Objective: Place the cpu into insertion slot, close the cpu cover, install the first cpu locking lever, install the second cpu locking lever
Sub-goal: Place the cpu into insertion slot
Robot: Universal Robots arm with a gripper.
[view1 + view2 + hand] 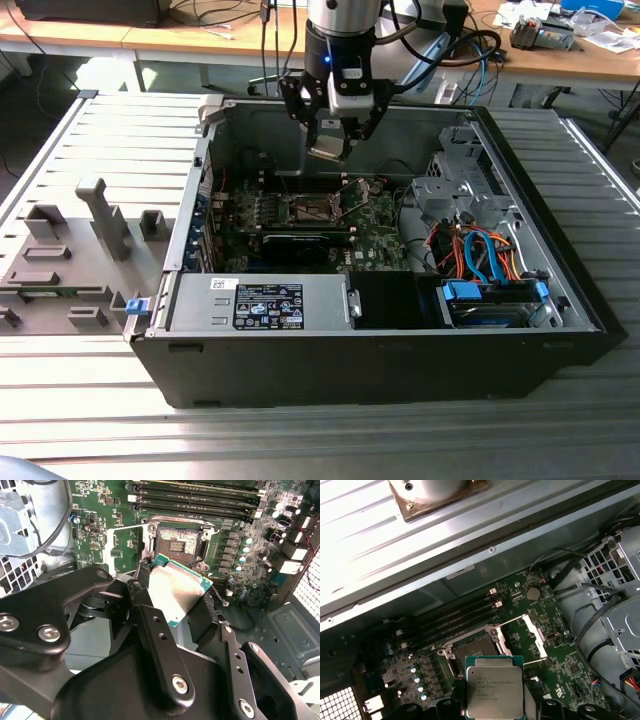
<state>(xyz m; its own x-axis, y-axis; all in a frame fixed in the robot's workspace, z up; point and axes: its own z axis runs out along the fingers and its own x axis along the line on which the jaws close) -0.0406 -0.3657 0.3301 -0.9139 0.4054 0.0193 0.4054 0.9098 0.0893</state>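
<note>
Gripper [173, 596] clamped on cpu [494, 690], faint print on its lid, above insertion slot [178, 544]

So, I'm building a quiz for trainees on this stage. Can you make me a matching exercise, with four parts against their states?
Parts:
1. cpu
2. insertion slot
3. cpu cover
4. memory slots

States:
A. flipped open, off the slot
B. empty, contacts bare
C. clamped between the fingers
D. long, dark, in a parallel row

Pairs: 1-C, 2-B, 3-A, 4-D
</note>
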